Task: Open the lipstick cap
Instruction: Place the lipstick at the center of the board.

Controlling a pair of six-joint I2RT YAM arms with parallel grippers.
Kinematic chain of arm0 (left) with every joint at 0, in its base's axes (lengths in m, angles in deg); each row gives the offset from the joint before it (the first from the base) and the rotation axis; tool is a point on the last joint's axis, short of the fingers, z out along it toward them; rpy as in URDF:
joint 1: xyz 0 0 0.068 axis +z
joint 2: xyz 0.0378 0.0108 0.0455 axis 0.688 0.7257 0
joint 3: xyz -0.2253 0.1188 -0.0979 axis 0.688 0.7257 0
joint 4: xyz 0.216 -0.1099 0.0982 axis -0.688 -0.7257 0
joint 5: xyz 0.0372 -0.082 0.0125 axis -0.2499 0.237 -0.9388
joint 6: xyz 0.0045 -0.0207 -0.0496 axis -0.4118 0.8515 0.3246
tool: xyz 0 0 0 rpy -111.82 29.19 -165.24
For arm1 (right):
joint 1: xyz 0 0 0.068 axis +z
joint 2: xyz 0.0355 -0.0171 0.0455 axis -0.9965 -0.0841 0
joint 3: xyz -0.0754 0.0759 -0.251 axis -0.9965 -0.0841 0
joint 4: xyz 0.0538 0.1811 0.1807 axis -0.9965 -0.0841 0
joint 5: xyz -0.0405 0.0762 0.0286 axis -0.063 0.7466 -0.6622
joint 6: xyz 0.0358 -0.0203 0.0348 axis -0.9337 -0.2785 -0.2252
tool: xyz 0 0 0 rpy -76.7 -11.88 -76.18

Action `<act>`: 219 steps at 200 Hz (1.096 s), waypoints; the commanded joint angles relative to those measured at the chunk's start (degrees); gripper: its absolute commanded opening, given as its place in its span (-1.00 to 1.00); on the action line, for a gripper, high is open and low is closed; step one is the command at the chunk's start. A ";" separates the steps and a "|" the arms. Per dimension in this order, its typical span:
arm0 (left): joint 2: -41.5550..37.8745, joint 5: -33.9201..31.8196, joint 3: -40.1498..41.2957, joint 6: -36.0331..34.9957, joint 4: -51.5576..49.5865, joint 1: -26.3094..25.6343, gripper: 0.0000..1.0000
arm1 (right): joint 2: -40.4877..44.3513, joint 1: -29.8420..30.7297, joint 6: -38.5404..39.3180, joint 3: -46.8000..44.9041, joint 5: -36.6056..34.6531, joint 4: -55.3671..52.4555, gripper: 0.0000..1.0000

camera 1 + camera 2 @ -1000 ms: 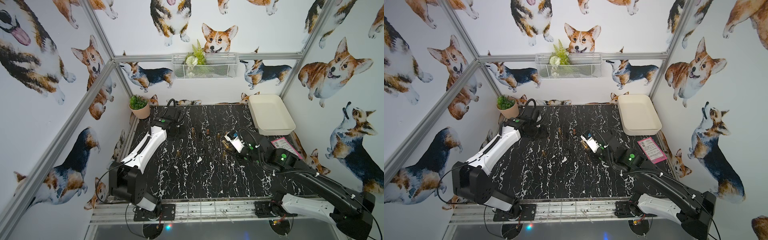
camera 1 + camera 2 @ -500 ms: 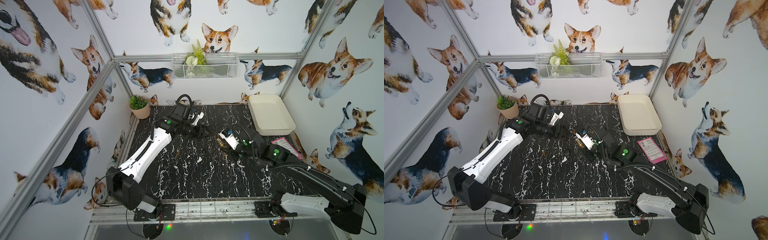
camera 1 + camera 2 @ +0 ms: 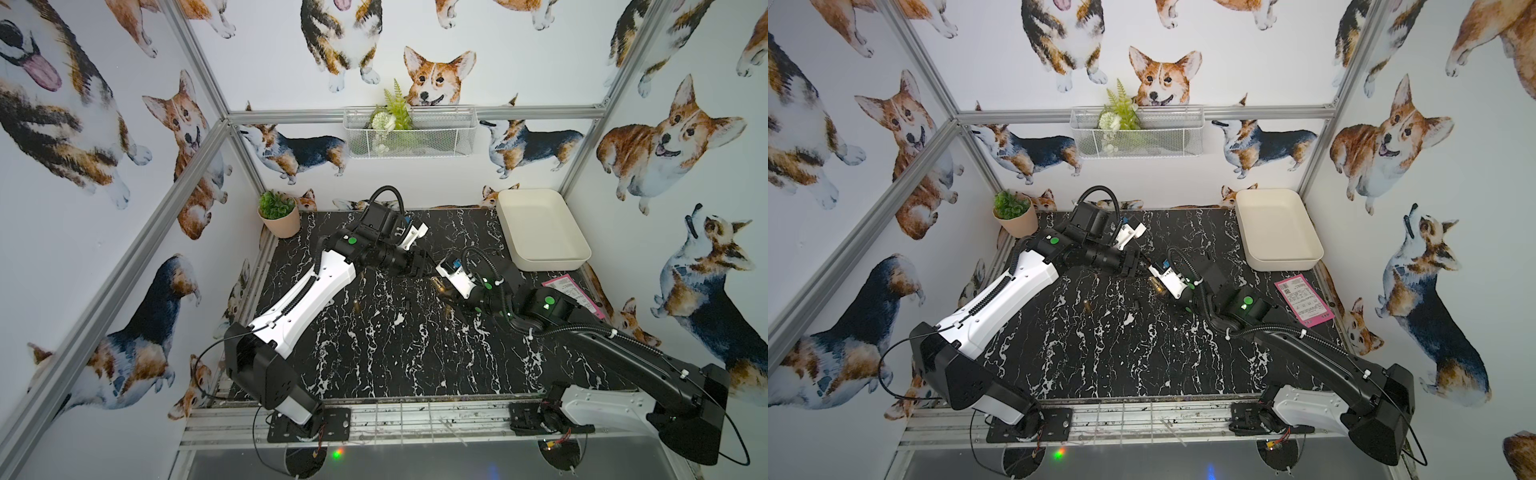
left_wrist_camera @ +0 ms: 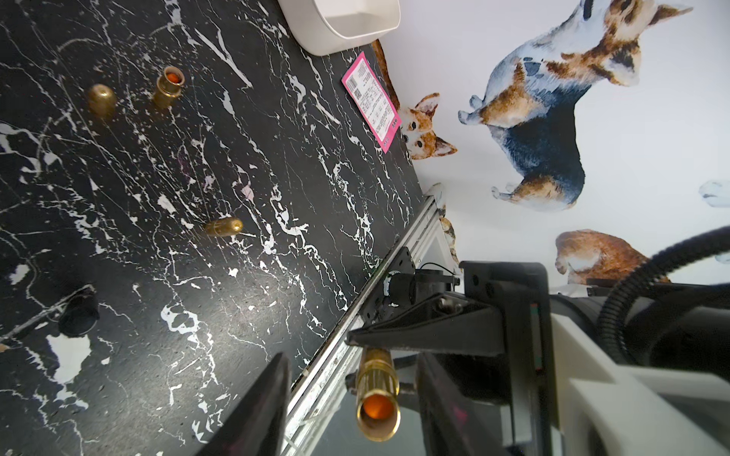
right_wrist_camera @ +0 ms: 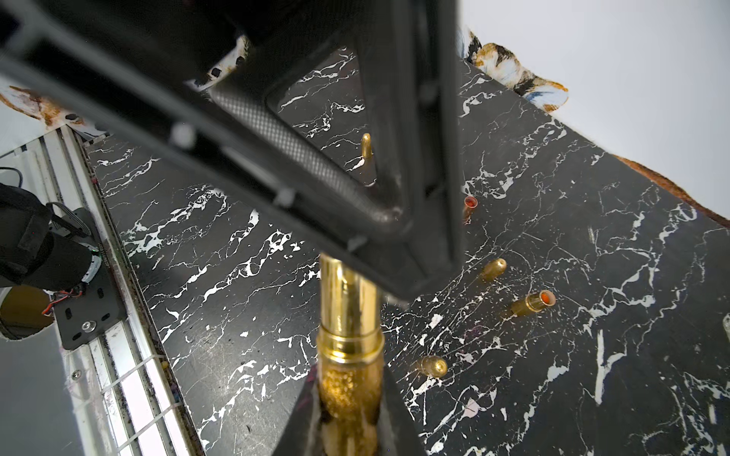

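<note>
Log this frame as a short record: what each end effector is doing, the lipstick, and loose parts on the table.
right end effector: shut on gold lipstick, at its glittery end
left end effector: open, fingers either side of the lipstick's smooth end, not touching
free end: orange shows inside
opened: cannot tell
table: loose gold caps and an orange-tipped gold tube
</note>
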 commanded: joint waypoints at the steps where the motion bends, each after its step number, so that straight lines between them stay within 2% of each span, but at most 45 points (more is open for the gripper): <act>1: 0.29 0.65 -0.12 -1.08 -1.67 -0.46 0.05 | 0.18 0.16 0.19 0.14 -0.01 1.17 -0.93; 17: 0.44 0.83 0.00 -1.23 -1.68 -0.43 -0.02 | 0.19 0.14 0.17 0.16 -0.10 1.27 -0.93; 49: 0.66 1.26 -0.12 -1.27 -2.03 -0.57 -0.29 | -0.29 0.17 0.29 0.18 -0.45 1.18 -0.93; 219: 3.14 1.76 -2.82 -4.48 -7.63 -0.92 -0.56 | -1.74 0.13 0.65 1.37 -0.85 0.66 -0.93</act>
